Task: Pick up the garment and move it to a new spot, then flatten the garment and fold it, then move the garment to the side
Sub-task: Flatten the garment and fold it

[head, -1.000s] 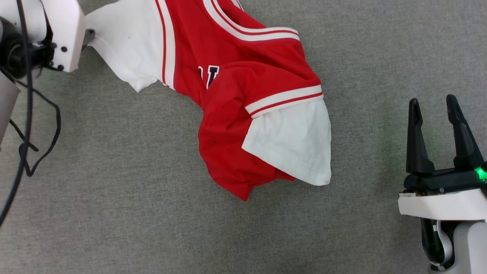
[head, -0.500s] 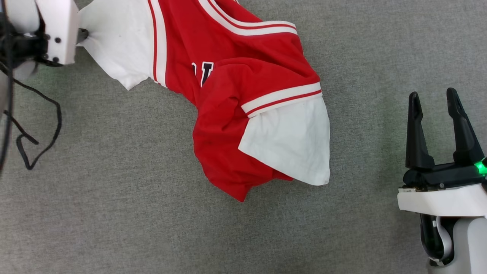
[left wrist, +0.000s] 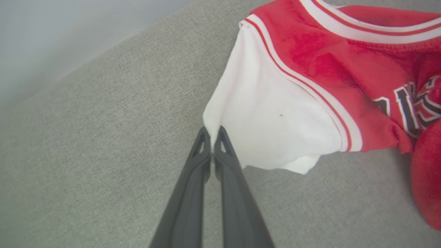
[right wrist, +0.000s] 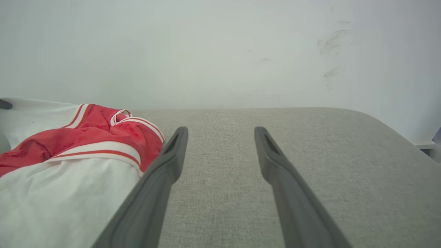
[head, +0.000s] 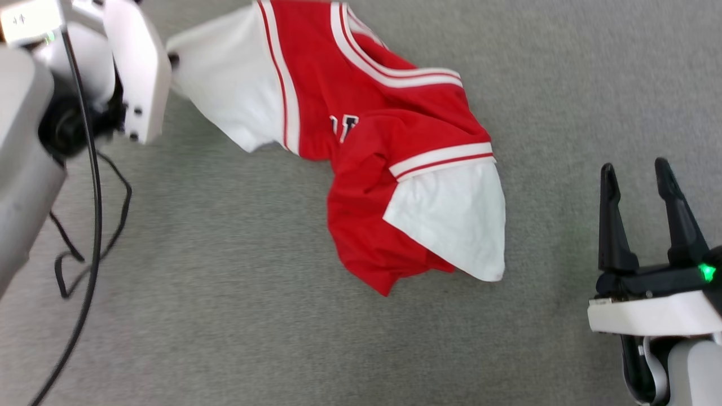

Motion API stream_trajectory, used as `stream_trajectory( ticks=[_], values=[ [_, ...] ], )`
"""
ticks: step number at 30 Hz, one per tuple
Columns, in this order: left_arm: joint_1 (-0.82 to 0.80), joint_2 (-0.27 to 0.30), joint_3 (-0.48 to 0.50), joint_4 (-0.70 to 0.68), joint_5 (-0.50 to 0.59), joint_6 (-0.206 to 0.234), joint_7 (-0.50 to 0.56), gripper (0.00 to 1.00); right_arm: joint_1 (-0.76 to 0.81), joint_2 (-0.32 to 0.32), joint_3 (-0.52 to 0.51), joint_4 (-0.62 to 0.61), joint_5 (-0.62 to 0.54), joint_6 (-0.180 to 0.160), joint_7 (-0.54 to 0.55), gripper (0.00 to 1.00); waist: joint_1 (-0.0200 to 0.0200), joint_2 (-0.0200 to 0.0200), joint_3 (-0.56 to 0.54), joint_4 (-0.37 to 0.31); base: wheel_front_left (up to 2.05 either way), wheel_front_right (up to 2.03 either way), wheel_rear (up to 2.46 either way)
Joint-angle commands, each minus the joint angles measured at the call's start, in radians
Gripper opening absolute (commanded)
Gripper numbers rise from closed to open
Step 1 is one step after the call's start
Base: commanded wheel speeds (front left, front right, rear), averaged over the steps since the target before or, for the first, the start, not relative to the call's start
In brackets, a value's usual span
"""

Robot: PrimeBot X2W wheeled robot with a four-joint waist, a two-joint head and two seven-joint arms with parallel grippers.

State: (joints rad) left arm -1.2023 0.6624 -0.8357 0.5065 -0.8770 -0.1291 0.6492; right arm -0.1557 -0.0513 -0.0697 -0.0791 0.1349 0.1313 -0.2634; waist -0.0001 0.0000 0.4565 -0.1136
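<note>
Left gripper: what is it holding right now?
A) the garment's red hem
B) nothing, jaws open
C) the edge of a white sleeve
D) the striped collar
C: in the left wrist view the left gripper is pinched shut on the edge of the white sleeve of the garment.

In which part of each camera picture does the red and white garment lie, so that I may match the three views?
Head view: the garment spreads from upper left to centre right.
Left wrist view: the garment lies upper right; the left gripper pinches its white sleeve with shut jaws.
Right wrist view: the garment lies lower left, beside the open right gripper.
Shared landmark: the striped neck trim.
</note>
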Motion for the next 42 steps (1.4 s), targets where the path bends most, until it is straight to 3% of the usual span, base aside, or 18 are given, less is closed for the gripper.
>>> stream_trajectory(
  ticks=[1,9,16,27,28,29,30,37,42],
  values=[
    [0.042,0.018,0.001,-0.015,-0.012,0.0,-0.02,0.0,0.02,0.002,-0.001,0.004,-0.006,-0.001,-0.002,1.0,0.0001,0.0,-0.068,0.056,0.0,0.0,0.0],
    [0.26,0.106,0.013,-0.067,-0.091,0.016,-0.093,0.0,0.07,0.002,-0.014,0.015,-0.026,-0.001,-0.002,1.0,0.0001,0.0,-0.156,0.124,0.0,0.0,0.0],
    [0.453,0.147,0.014,-0.047,-0.164,0.048,-0.132,0.0,0.095,0.002,-0.008,0.021,-0.032,-0.001,-0.002,1.0,0.0001,0.0,-0.191,0.133,0.0,0.0,0.0],
    [0.613,0.081,-0.009,0.105,-0.234,0.048,-0.158,0.0,0.103,0.002,-0.01,0.023,-0.037,-0.001,-0.002,1.0,0.0001,0.0,-0.194,0.111,0.0,0.0,0.0],
    [0.612,0.074,-0.01,0.115,-0.229,0.046,-0.171,0.13,0.105,0.002,-0.011,0.025,-0.037,-0.001,-0.002,1.0,0.0001,0.0,-0.197,0.111,0.0,0.0,0.0],
    [0.607,0.068,-0.007,0.12,-0.225,0.045,-0.192,0.83,0.108,0.002,-0.013,0.026,-0.037,-0.001,-0.002,1.0,0.0001,0.0,-0.202,0.111,0.0,0.0,0.0],
    [0.601,0.063,-0.002,0.127,-0.218,0.046,-0.215,1.0,0.112,0.002,-0.014,0.029,-0.036,-0.001,-0.002,1.0,0.0001,0.0,-0.208,0.113,0.0,0.0,0.0],
    [0.578,0.062,0.035,0.114,-0.187,0.063,-0.361,1.0,0.132,0.002,-0.029,0.037,-0.026,-0.001,-0.002,1.0,0.0001,0.0,-0.258,0.13,0.0,0.0,0.0],
    [0.591,0.07,0.032,0.031,-0.118,0.107,-0.483,1.0,0.147,0.002,-0.05,0.041,-0.027,-0.001,-0.002,1.0,0.0001,0.0,-0.301,0.155,0.0,0.0,0.0]
  ],
)
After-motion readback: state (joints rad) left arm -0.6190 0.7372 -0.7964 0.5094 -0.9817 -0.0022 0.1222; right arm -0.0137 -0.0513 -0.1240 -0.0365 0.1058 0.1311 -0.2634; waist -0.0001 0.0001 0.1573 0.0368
